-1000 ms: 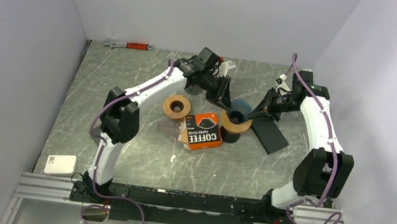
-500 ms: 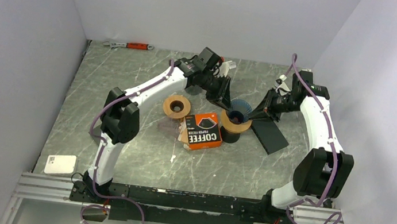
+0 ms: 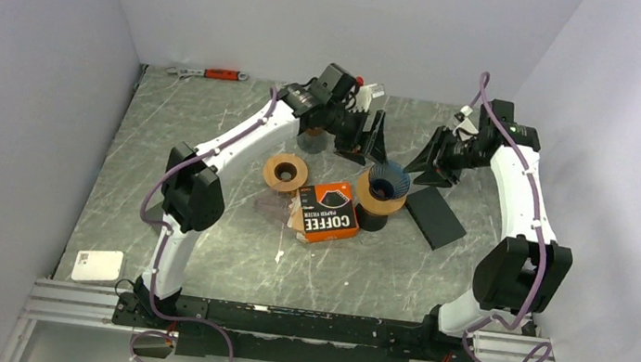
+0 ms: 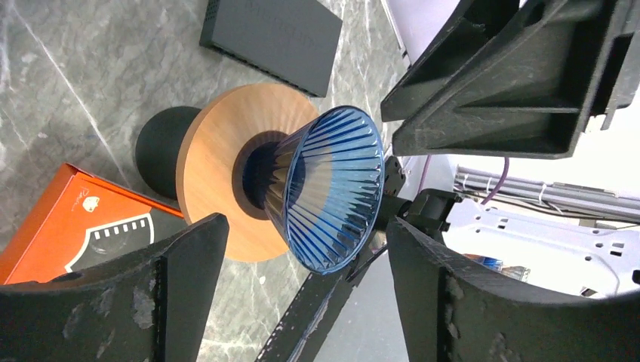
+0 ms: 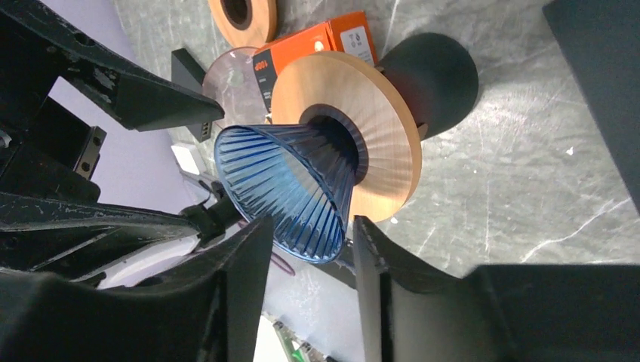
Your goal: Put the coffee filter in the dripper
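Jaws stand empty, spread wide on our left gripper point(image 4: 306, 226) and about half open on our right gripper point(image 5: 313, 225), the blue dripper point(image 3: 388, 180) on its wooden stand point(image 3: 379, 202) between the two pairs. We see the orange filter box point(image 3: 328, 212) just beside the stand, a dark slab point(image 3: 435, 217) near the right jaws.

The dripper point(image 4: 332, 188) looks glossy, ribbed and translucent; its collar point(image 4: 211, 162) is smooth wood.
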Available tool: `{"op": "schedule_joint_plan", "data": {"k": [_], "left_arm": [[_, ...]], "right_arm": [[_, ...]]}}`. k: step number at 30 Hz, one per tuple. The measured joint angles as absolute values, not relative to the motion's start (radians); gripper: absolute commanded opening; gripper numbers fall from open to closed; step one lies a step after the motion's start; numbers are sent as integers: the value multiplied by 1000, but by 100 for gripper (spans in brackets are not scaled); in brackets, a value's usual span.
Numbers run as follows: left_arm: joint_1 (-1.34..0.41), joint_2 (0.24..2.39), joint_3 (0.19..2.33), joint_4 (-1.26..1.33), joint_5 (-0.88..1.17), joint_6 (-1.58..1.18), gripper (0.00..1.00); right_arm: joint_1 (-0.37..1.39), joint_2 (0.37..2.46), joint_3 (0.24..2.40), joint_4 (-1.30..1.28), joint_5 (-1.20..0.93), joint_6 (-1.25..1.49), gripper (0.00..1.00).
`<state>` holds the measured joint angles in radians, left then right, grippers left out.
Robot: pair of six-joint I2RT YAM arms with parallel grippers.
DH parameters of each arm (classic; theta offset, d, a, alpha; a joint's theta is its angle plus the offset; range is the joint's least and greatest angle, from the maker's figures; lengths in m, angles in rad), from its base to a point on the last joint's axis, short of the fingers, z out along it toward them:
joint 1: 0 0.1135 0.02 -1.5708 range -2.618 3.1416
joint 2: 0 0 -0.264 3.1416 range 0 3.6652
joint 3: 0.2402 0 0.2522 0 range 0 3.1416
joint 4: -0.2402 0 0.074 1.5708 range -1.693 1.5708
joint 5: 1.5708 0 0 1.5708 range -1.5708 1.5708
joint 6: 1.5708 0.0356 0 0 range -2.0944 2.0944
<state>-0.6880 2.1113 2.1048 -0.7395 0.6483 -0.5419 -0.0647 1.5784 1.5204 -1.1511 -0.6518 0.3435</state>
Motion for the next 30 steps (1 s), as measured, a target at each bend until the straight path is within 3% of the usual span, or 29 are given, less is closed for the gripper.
{"op": "schedule_joint_plan", "data": {"k": [8,13,17,27,30], "left_arm": [[-673,2068,2086,-712,566,-542,91],[-648,1880,1940,-698,399,-537,99],[-623,1716,1822,-689,271,-535,100],[-451,1631,1598,-728,245,-593,99],[-420,1665,1579,-772,258,-615,93]], "right_arm": [[-65,1559,1585,-1135,-641,359,70],[-65,1502,1586,-1105,-596,363,80],[-65,1441,1586,-1069,-553,368,87],[-65,1448,1588,-1051,-503,367,91],[-65,1467,1588,-1053,-503,367,91]]}}
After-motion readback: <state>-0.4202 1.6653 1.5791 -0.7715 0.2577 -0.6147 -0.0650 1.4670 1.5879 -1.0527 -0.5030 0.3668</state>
